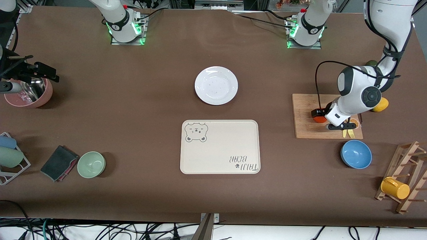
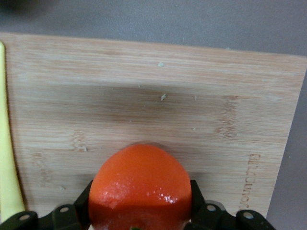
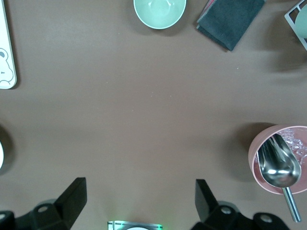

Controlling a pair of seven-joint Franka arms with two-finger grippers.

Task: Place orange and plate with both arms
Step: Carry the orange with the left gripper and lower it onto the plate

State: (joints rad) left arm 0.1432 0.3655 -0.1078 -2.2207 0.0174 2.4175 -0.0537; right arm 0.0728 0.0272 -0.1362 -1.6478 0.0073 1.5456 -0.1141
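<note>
The orange (image 1: 319, 118) sits on the wooden cutting board (image 1: 305, 126) toward the left arm's end of the table. My left gripper (image 1: 321, 114) is shut on it: in the left wrist view the black fingers (image 2: 197, 199) press both sides of the orange (image 2: 140, 184), low over the board (image 2: 144, 86). The white plate (image 1: 216, 85) lies empty at the table's middle, farther from the front camera than the cream bear-print tray (image 1: 220, 146). My right gripper (image 1: 46, 72) is open and empty, high above the table beside the pink bowl (image 1: 28, 95); its fingers (image 3: 72, 196) stand wide apart.
A yellow fork (image 2: 7, 158) and an orange slice lie on the board. A lemon (image 1: 381, 105) and a dark green fruit (image 1: 371, 63) lie beside it. A blue bowl (image 1: 356, 154), mug rack (image 1: 405, 180), green bowl (image 1: 91, 164) and dark cloth (image 1: 59, 162) sit nearer the front camera.
</note>
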